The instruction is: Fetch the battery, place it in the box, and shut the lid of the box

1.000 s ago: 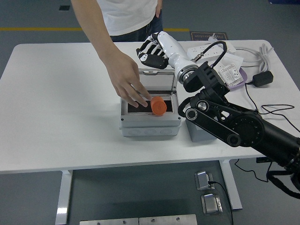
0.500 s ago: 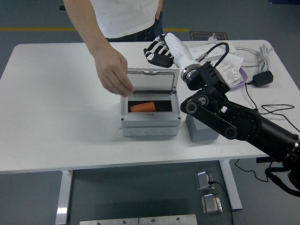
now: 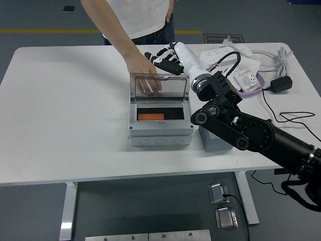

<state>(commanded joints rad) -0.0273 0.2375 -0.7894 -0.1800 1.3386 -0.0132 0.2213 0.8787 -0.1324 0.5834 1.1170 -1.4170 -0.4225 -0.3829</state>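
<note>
The robot's right hand (image 3: 163, 57), fingers spread, hovers behind the grey plastic box's clear raised lid (image 3: 159, 89); a person's hand (image 3: 142, 73) touches that lid.

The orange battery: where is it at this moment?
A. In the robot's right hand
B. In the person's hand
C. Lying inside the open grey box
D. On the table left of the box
C: the orange battery lies inside the grey box, whose lid stands raised.
</note>
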